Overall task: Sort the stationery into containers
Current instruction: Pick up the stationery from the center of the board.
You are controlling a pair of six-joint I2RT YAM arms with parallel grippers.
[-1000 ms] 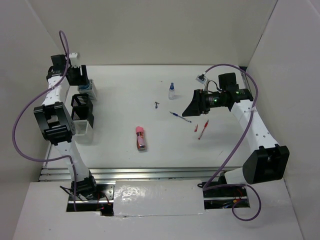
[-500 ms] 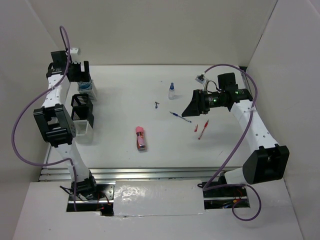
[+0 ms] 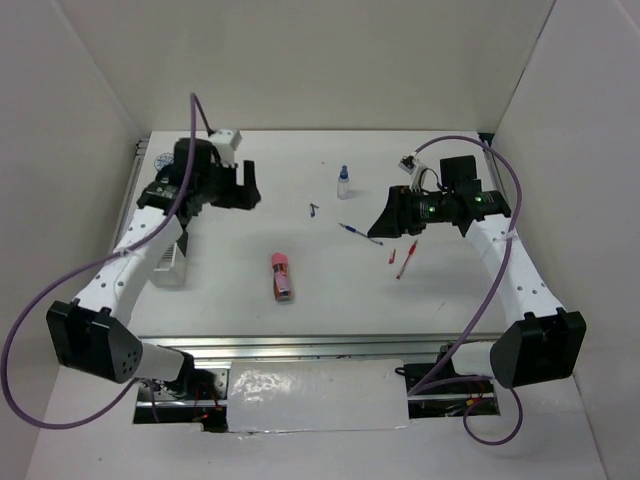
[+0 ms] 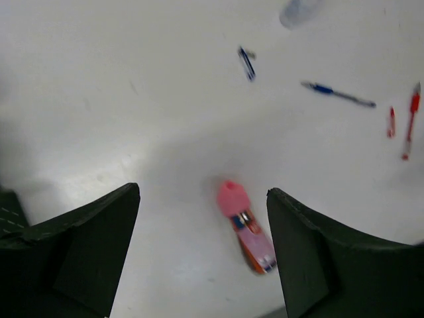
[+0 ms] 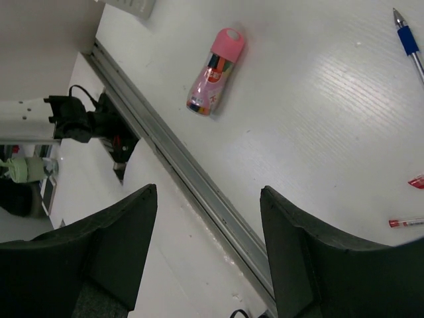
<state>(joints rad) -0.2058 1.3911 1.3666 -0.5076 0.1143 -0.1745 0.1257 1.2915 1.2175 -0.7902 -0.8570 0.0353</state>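
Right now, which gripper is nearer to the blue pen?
Right. The right gripper is just beside the blue pen, at its right; the left gripper is far off to the pen's left.

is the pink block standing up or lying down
Lying down: the pink block rests on its long side on the table.

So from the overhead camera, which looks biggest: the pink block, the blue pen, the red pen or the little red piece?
1. pink block: clearly the bulkiest.
2. blue pen and red pen: much the same length and thinness, so I won't rank one over the other.
3. little red piece: smallest.
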